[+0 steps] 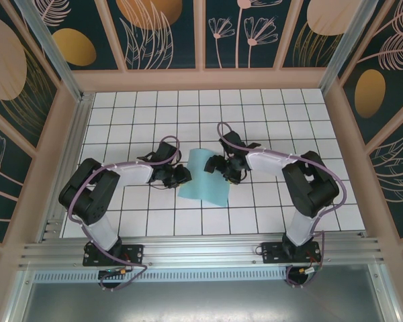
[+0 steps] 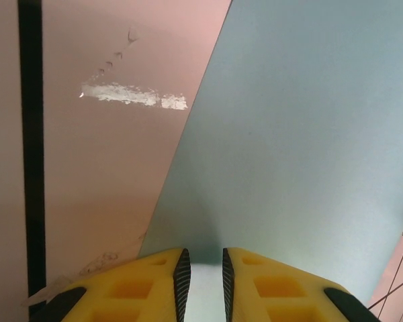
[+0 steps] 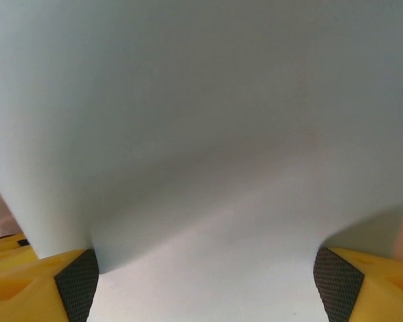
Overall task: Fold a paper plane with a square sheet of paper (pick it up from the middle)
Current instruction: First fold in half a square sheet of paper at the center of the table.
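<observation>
The square sheet of paper (image 1: pixel 205 180) sits mid-table on the white grid table (image 1: pixel 269 121), between the two arms. The left gripper (image 1: pixel 179 176) meets its left edge, and the right gripper (image 1: pixel 218 166) reaches over its upper right part.

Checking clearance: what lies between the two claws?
The square sheet of paper lies between the left claw and right claw, seen in the top view.

The thin, plain, light turquoise-blue square sheet of paper (image 1: pixel 205 176) is near the middle of the white grid-tiled table (image 1: pixel 154 114). It is unmarked. It is not flat: the surface bows in a soft bend with no sharp crease. Its left edge lies between the nearly closed fingers of the left gripper (image 2: pixel 201 268). Its right side spreads between the wide-set fingers of the right gripper (image 3: pixel 205 282).
</observation>
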Tool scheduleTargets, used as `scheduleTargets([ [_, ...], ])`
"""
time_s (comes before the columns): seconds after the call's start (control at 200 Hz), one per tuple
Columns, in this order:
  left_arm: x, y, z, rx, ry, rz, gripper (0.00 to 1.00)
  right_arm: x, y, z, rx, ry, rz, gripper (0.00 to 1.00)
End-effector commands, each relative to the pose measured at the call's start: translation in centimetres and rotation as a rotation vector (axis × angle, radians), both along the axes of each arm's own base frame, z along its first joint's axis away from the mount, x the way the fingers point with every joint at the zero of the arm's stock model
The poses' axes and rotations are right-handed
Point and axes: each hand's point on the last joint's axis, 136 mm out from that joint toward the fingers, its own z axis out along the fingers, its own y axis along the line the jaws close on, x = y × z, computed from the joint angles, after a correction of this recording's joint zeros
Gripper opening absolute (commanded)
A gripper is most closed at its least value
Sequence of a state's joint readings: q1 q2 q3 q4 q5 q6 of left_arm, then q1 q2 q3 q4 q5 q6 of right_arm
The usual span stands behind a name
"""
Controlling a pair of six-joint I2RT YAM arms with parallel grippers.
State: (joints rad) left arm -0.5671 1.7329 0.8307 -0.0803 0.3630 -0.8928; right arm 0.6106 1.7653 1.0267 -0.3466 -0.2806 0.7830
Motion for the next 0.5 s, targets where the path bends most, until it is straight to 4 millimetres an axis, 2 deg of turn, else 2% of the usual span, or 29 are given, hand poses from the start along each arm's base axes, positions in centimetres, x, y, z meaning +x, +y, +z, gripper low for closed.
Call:
scheduleTargets([
  [0.0, -1.8, 1.6, -2.8, 0.099, 0.084, -0.012, 0.25, 0.3, 1.4, -0.9, 0.036, -0.002, 0.042, 0.89],
  [0.2, -1.7, 1.4, -3.1, 0.100, 0.088, -0.023, 0.24, 0.8, 3.5, 0.5, 0.159, -0.054, 0.088, 0.94],
  [0.32, -1.6, 1.3, -3.4, 0.107, 0.093, -0.031, 0.24, 0.9, 4.1, 1.0, 0.205, -0.076, 0.102, 0.99],
  [0.495, -1.5, 1.5, -3.8, 0.129, 0.101, -0.034, 0.24, 0.5, 4.6, 1.3, 0.263, -0.098, 0.122, 0.99],
])
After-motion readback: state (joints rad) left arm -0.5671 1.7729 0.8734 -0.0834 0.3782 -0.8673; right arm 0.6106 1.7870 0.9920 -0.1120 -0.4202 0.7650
